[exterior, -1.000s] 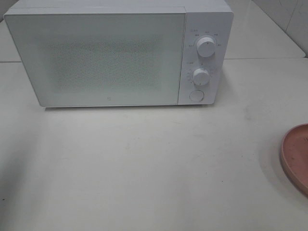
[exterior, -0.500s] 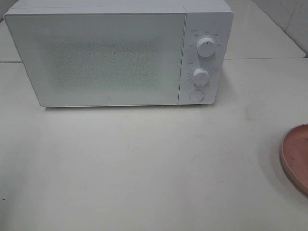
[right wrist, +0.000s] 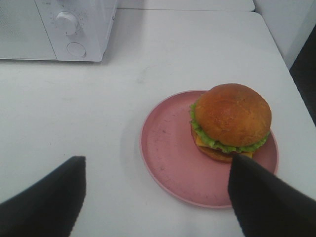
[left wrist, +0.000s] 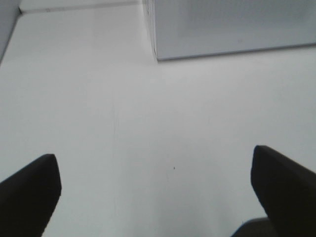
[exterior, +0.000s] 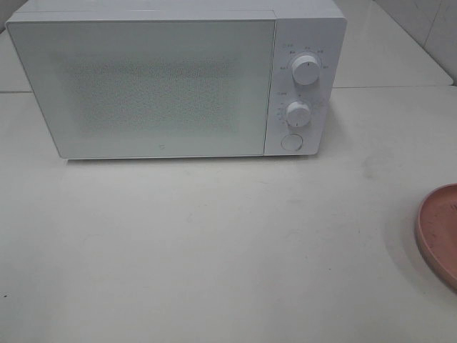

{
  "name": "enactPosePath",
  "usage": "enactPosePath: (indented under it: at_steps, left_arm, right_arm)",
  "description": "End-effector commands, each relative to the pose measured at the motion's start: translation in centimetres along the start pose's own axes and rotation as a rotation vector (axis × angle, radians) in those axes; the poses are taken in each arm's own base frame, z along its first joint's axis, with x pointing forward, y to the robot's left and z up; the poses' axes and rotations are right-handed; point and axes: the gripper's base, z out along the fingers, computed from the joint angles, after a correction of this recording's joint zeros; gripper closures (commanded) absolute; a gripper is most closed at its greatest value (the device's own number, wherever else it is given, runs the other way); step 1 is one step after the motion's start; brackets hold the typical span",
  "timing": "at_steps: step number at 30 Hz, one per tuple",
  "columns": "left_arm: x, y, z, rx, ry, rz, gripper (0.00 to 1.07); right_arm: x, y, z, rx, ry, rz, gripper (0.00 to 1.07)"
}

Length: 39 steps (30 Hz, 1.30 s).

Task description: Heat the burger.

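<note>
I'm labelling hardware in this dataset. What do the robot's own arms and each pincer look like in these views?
Only finger ends show. The left pincer has two dark, near-black, matte fingers with blunt, squared ends. The right pincer looks the same: broad black fingers, plain surfaces. No cables, markings or arm links are visible, and the high camera shows no arm at all.

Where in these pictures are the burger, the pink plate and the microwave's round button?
burger (right wrist: 233, 114), right wrist view, top of the bun.
pink plate (right wrist: 168, 153), right wrist view, bare surface beside the burger.
microwave's round button (exterior: 290, 141), exterior high view, button's centre.
</note>
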Motion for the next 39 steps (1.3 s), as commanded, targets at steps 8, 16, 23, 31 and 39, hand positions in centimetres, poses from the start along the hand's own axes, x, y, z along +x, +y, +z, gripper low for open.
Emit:
enactPosePath:
  at_steps: [8, 16, 23, 31, 39]
  left_arm:
    - [0.59, -0.02, -0.39, -0.016, -0.09, 0.007, 0.06]
    - [0.56, -0.02, -0.35, -0.015, -0.087, 0.006, 0.06]
    - [0.56, -0.02, -0.35, -0.015, -0.087, 0.006, 0.06]
    - [0.56, -0.02, -0.35, -0.015, -0.087, 0.006, 0.06]
    - [0.56, -0.02, -0.35, -0.015, -0.087, 0.006, 0.06]
  right_arm:
    - [0.23, 0.01, -0.18, 0.003, -0.022, 0.0, 0.31]
    - [0.23, 0.01, -0.18, 0.003, -0.022, 0.0, 0.31]
    - [0.23, 0.01, -0.18, 0.003, -0.022, 0.0, 0.31]
    - [0.23, 0.01, -0.18, 0.003, -0.022, 0.0, 0.31]
    - [0.23, 0.01, -0.18, 0.003, -0.022, 0.0, 0.31]
